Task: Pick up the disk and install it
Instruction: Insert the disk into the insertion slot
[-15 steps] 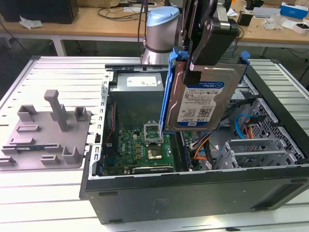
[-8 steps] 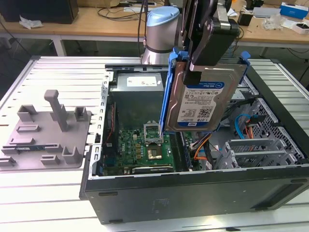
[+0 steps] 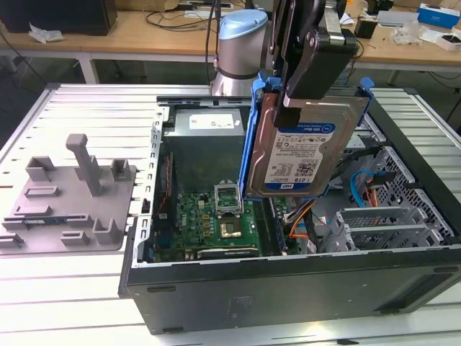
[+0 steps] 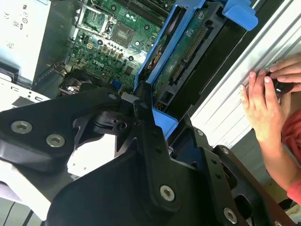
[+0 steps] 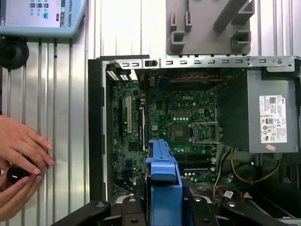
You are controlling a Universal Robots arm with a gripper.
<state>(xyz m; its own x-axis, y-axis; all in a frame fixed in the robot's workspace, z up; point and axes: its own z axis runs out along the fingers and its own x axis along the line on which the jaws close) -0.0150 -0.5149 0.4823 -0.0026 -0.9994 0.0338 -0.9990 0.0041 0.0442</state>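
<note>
We see the hand (image 3: 286, 108) closed on the disk (image 3: 306, 155), one black finger pressed flat on the labelled face near its upper end. The second wrist view shows the fingers pinching that same end, by the blue carrier bracket (image 4: 162, 125). The disk hangs upright on edge over the open computer case (image 3: 288, 288), above the motherboard (image 3: 209, 223) and clear of the grey fixture tray (image 3: 72, 209) lying on the bench (image 3: 72, 303). We judge it a stiff, dense block, heavy for its size, with smooth metal faces that could slip under a light pinch. The bracket looks like thin plastic and would likely flex, so the metal body seems the better hold. The bare circuit board (image 4: 188, 52) on its back looks fragile and best left untouched.
</note>
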